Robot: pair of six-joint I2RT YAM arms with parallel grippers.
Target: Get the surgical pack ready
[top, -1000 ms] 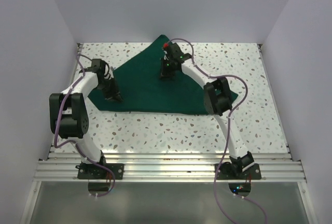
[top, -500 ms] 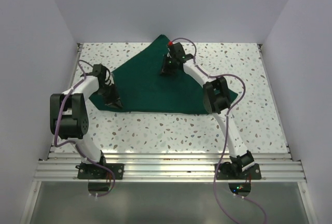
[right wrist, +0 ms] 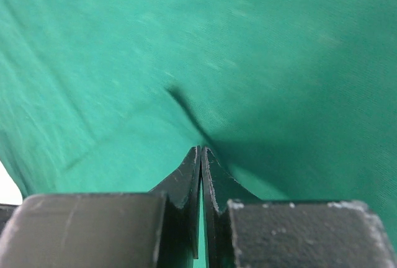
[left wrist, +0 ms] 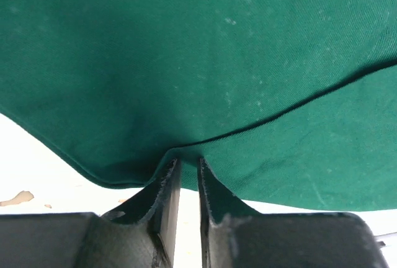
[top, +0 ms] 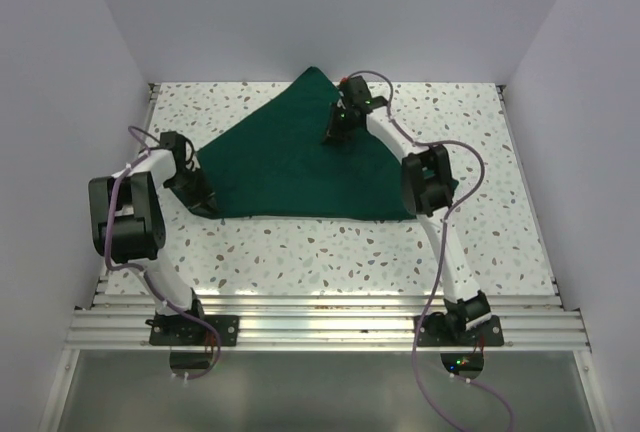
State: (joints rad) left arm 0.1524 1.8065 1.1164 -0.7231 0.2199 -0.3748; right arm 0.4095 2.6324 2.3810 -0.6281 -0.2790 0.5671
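Note:
The surgical pack's dark green drape lies folded into a rough triangle on the speckled table. At the drape's near left corner, my left gripper has its jaws slightly open at the hem. In the left wrist view the cloth lies beneath the parted fingertips of the left gripper. Over the far part of the drape, my right gripper has its jaws pressed together. In the right wrist view a crease in the cloth runs up to the tips of the right gripper.
White walls close in the table on the left, back and right. An aluminium rail carrying both arm bases runs along the near edge. Purple cables loop beside the right arm.
My left gripper has moved left and nearer. My right gripper has moved right and slightly farther back over the drape.

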